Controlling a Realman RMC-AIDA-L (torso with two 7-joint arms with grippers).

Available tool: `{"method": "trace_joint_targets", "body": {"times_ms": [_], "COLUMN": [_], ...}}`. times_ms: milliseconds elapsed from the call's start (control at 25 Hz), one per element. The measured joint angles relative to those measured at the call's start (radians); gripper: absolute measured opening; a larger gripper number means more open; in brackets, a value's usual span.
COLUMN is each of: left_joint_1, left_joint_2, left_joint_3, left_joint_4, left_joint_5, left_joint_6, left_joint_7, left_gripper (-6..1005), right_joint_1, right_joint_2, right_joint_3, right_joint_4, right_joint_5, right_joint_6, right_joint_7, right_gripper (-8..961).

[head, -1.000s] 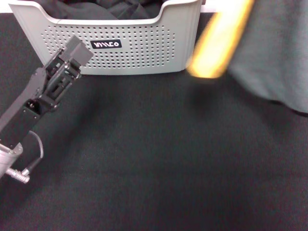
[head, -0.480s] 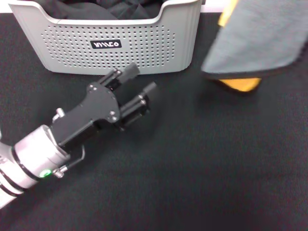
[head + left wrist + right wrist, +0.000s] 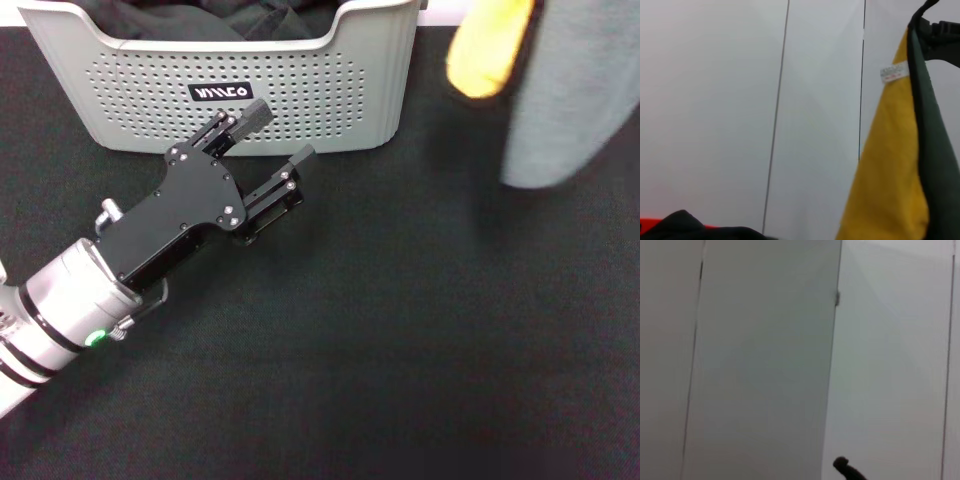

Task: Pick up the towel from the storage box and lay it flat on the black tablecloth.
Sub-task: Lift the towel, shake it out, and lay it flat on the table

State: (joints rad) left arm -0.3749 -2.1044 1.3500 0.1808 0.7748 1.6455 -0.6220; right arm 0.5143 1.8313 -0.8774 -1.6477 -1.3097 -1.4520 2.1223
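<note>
The tablecloth [image 3: 380,340] is black, finely textured, and covers the whole surface in view. At its far edge sits the box [image 3: 330,90], pale grey with dotted sides, dark cloth [image 3: 230,18] bundled inside. The left gripper [image 3: 275,140] hovers just before the box front, fingers spread, holding nothing. The towel [image 3: 560,90] hangs in the air on the right — grey face out, yellow showing beside it. The right gripper isn't visible in the head view. Behind, plain white wall panels [image 3: 740,100].
</note>
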Motion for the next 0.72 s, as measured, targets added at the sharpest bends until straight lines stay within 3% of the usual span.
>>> {"method": "trace_joint_targets", "body": {"times_ms": [200,400,600,720], "left_joint_1": [-0.03,-0.066,-0.08,-0.083], "left_joint_2": [-0.002,-0.003,-0.003,-0.003], "left_joint_3": [0.011,0.106,0.124,0.125], "left_joint_4": [-0.004,-0.006,-0.006,-0.007], "left_joint_5": [0.001,-0.005,-0.011,-0.045], "left_joint_6": [-0.029,-0.08,-0.109,-0.11], "left_joint_7": [0.024,0.041,0.083,0.12], "left_gripper": [727,726,726,726], "right_joint_1": [0.041,0.064,0.082,0.089], "right_joint_2": [-0.003,0.021,0.046,0.048], "right_joint_3": [0.005,0.006,0.004,0.0], "right_joint_4": [0.054,0.075,0.075,0.073], "right_joint_5": [0.0,-0.004,-0.003,0.002], "right_joint_6": [-0.041,-0.043,-0.047,-0.051], "right_joint_7": [0.007,0.006,0.001,0.0], "right_gripper": [9,9,9,9]}}
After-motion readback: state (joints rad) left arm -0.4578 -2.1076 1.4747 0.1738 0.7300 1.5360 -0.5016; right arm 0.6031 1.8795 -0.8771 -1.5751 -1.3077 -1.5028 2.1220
